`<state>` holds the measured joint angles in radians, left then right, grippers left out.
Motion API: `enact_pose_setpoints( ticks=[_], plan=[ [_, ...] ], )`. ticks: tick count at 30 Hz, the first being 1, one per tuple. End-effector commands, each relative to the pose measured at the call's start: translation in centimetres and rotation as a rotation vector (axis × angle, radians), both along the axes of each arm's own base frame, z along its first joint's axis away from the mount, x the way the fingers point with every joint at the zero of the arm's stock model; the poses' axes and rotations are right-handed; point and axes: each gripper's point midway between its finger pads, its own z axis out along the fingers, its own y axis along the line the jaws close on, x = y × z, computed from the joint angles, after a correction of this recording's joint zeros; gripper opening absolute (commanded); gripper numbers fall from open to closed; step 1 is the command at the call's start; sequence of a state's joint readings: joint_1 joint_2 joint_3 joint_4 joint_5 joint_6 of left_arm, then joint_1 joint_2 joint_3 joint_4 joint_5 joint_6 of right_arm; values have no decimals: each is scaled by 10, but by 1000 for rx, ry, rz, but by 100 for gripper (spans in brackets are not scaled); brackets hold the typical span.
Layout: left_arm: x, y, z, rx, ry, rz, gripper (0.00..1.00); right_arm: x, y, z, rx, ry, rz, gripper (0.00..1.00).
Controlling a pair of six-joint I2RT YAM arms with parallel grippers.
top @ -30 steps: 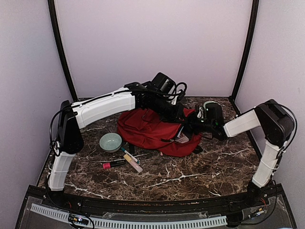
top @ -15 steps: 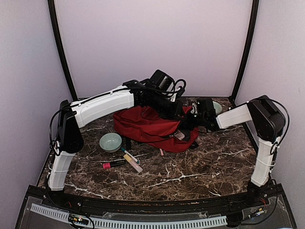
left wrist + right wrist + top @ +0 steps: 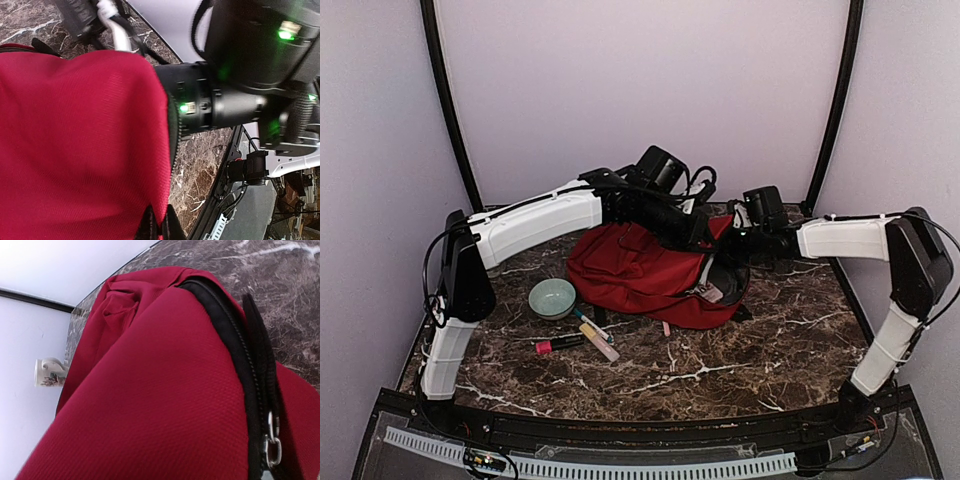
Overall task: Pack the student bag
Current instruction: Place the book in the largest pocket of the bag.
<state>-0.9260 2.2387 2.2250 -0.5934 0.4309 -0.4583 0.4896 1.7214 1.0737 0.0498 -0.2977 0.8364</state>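
The student bag (image 3: 638, 272), dark red with black zippers, lies in the middle of the table, its open mouth facing right. My left gripper (image 3: 706, 234) reaches over it from the left. In the left wrist view that gripper (image 3: 160, 226) is shut on the red fabric edge beside the zipper (image 3: 173, 150). My right gripper (image 3: 730, 248) comes in from the right and sits at the bag's mouth, close to the left one. Its fingers do not show in the right wrist view, where red fabric (image 3: 150, 405), the black zipper (image 3: 240, 355) and a metal zipper pull (image 3: 272, 446) fill the frame.
A pale green bowl (image 3: 552, 297) stands left of the bag. Markers (image 3: 560, 343) and a yellow-pink highlighter (image 3: 600, 342) lie in front of it. Something pink (image 3: 713, 292) shows at the bag's mouth, and a small pink piece (image 3: 666, 327) lies below. A white patterned mug (image 3: 50, 372) stands near the back wall.
My right arm has stretched out, and its gripper moved up and back to the bag's mouth. The bag's right edge rose and shifted. A small pink piece now lies in front of the bag.
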Motion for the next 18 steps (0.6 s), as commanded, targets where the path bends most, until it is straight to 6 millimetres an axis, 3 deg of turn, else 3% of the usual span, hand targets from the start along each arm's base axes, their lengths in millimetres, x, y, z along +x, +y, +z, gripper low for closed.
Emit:
enact_pose_setpoints(
  ticks=[1, 3, 5, 14, 18],
  plan=[
    [-13, -5, 31, -56, -56, -53, 0, -18, -3, 18, -19, -22, 45, 71],
    [-11, -2, 26, -37, -60, -42, 0, -25, -7, 22, -21, -7, 38, 86],
    [-7, -1, 24, -28, -66, -26, 0, -33, -13, 29, -20, -4, 22, 90],
    [14, 1, 21, -68, -53, 29, 0, -85, -33, 32, 9, 84, 14, 90],
    [15, 4, 6, -59, -30, 18, 0, -104, -52, 42, -15, 69, -31, 90]
  ],
)
